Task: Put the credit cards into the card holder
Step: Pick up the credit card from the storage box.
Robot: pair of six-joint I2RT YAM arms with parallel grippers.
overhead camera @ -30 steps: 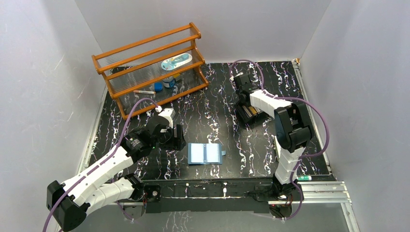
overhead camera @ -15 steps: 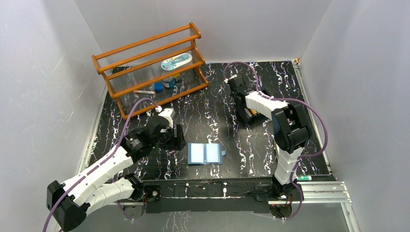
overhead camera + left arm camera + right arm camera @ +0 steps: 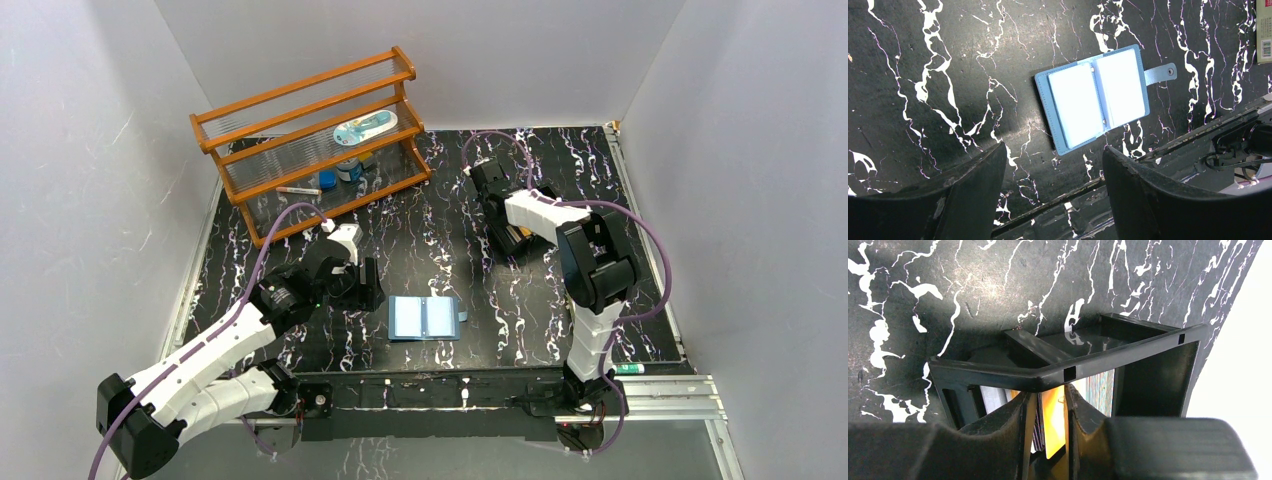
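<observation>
The card holder [image 3: 425, 318] lies open on the black marbled table, light blue inside, with its snap tab to the right; it also shows as the card holder [image 3: 1098, 95] in the left wrist view. My left gripper [image 3: 365, 285] hovers just left of it, jaws wide open and empty [image 3: 1053, 160]. Right of centre, my right gripper [image 3: 503, 222] reaches down into a black tray [image 3: 1068, 372]. Its fingers are part open around upright credit cards, an orange one [image 3: 1054, 425] against the right finger and striped ones beside the left finger.
A wooden rack [image 3: 310, 140] with small items on its shelves stands at the back left. A small tube [image 3: 630, 368] lies by the front right rail. The black tray [image 3: 525, 240] sits right of centre, under the right arm.
The right wrist has swung a little to the left over the tray, and its jaws have narrowed around the cards. The left arm and the card holder have not moved.
</observation>
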